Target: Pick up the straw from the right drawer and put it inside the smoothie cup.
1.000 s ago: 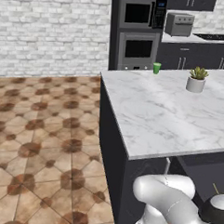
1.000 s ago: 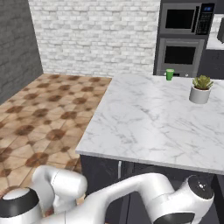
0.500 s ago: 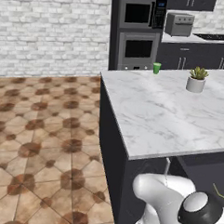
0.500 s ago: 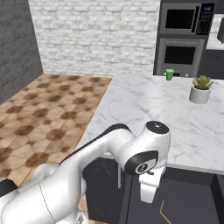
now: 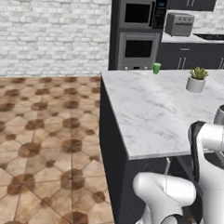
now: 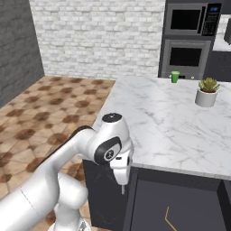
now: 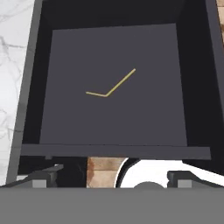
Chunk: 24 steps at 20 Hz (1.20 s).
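The straw is seen lying flat on the dark floor of the open drawer, near the middle. It looks bent: a long piece runs up and to the right in the hand view, and a short piece goes off to the left. A bit of the straw is also seen low in the right base view, inside the drawer under the desk.

The pincer is held above the drawer and pointed down at it. Its two fingers are spread wide apart, and nothing is held between them. The straw lies ahead of the pincer and below it, a little left of the middle.

The smoothie cup is kept at the far edge of the desk, well apart from the drawer. A potted plant is seen to its right.

It is judged that the pincer must be lowered and turned so the long piece is crossed by the fingers.
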Available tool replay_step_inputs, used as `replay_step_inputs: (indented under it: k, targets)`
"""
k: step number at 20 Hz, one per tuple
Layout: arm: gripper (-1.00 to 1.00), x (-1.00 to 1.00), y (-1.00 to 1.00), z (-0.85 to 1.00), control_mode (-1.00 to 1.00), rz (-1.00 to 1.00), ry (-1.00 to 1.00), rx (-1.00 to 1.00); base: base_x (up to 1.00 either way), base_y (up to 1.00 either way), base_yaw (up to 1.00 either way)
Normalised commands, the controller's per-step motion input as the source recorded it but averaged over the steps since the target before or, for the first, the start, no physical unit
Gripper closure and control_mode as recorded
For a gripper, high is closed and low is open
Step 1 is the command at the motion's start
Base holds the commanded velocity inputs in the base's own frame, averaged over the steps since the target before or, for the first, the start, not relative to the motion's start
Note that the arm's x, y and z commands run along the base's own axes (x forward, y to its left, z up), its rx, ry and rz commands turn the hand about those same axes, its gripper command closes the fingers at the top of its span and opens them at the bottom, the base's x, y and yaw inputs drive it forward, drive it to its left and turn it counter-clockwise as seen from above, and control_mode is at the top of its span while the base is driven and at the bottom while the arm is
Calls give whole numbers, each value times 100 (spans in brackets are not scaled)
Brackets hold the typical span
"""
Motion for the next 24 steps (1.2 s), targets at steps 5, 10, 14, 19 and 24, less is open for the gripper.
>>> replay_step_inputs:
  k: [5,10,14,19,24]
  targets:
    - [-100,6,12,-4,-100,7,0,-7,0,0,0]
    - [-100,-5,1,-1,-100,4,0,0,0,0,0]
    - [-100,-7,4,0,-100,18,-4,0,0,0,0]
    - [-100,2,0,0,-100,32,4,0,0,0,0]
    - [-100,4,0,0,-100,11,6,0,0,0,0]
